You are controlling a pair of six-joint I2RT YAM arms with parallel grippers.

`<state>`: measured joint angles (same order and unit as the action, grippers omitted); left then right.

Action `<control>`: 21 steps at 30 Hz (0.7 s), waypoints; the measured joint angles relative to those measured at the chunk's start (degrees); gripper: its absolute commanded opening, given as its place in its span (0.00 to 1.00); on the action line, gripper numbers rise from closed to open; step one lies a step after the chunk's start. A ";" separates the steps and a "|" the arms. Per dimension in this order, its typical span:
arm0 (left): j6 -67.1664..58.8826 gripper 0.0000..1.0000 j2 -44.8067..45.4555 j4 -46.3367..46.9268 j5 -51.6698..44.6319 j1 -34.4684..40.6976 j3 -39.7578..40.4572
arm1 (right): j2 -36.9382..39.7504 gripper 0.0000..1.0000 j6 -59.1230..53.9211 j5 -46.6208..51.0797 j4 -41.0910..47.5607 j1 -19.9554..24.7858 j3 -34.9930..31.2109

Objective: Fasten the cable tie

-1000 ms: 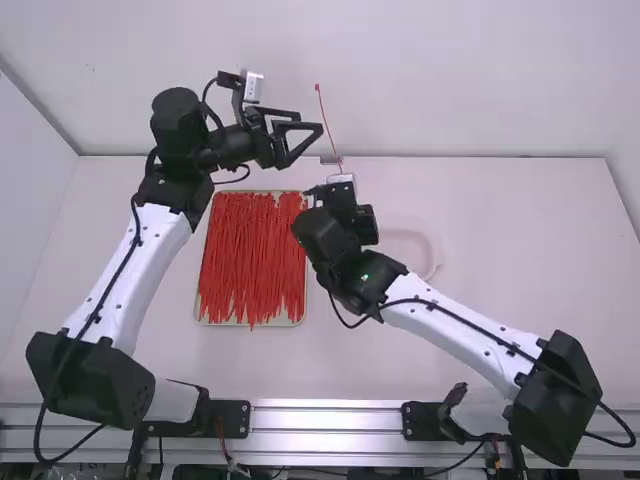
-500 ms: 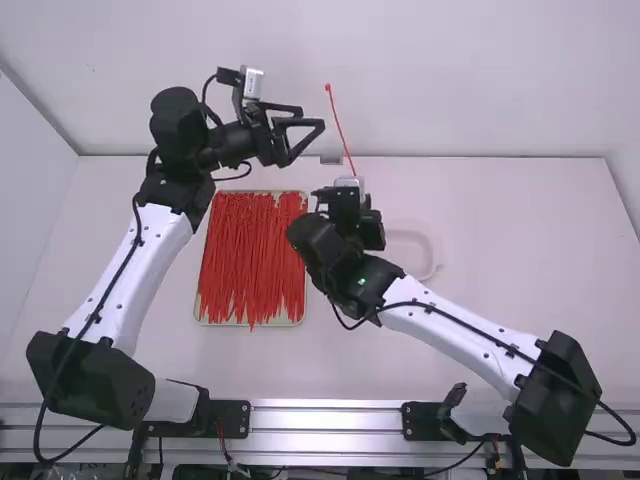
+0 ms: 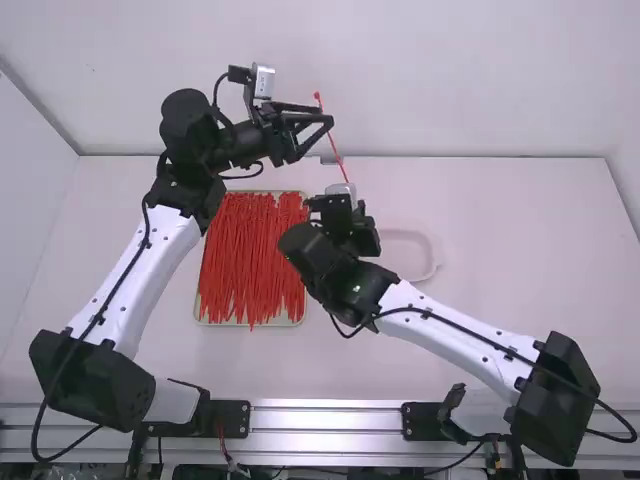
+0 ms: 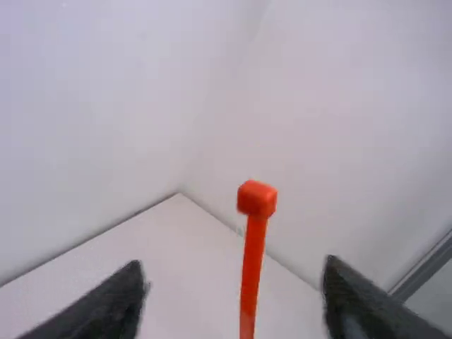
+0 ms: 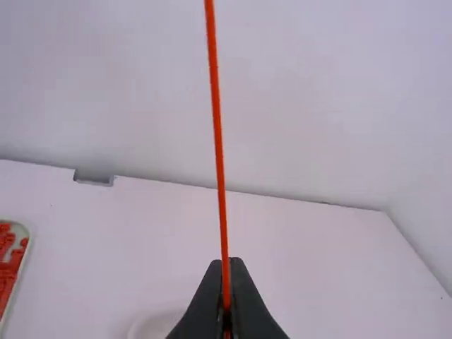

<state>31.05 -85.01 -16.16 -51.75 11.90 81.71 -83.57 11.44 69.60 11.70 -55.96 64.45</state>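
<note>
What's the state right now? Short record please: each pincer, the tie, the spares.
right pincer: shut on the lower end of the cable tie, strap standing upright
left pincer: open, one finger either side of the tie head, not touching it
cable tie: red, straight, not looped, held above the table
spare ties: red heap in a tray on the table

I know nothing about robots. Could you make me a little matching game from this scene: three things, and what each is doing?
1. left claw
2. right claw
3. spare red ties

A. lying in a tray
B. open, facing the cable tie at its head end
C. shut on the cable tie's strap

Pairs: 1-B, 2-C, 3-A
</note>
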 measured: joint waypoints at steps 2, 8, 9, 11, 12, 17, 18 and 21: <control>0.46 0.49 0.00 -0.02 -0.02 0.00 -0.02 | 0.00 0.00 0.00 -0.02 0.09 0.00 0.00; 0.74 0.47 0.00 -0.85 0.00 0.00 0.00 | 0.00 0.00 -0.02 -0.02 0.44 0.00 0.00; 0.74 0.45 0.00 -1.07 -0.02 0.00 0.00 | 0.00 0.00 -0.02 -0.07 0.50 0.00 0.00; 0.87 0.38 0.00 -1.46 0.00 0.02 0.00 | 0.00 0.00 -0.02 -0.04 0.52 0.00 0.00; 0.98 0.38 -0.02 -1.53 0.00 0.00 0.00 | 0.00 0.00 -0.02 -0.02 0.55 -0.02 0.00; 1.62 0.17 0.00 -2.38 0.66 0.00 0.00 | 0.00 0.00 0.17 -0.09 0.96 0.00 0.00; 1.95 0.11 -0.02 -2.49 0.66 0.00 -0.02 | 0.00 0.00 0.17 -0.07 0.96 0.00 0.00; 2.21 0.01 0.00 -2.25 1.05 0.00 0.00 | 0.00 0.00 0.20 -0.07 0.96 0.00 0.00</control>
<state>33.26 -85.01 -18.41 -50.70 11.90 81.71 -83.57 11.64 69.54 12.67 -55.96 64.45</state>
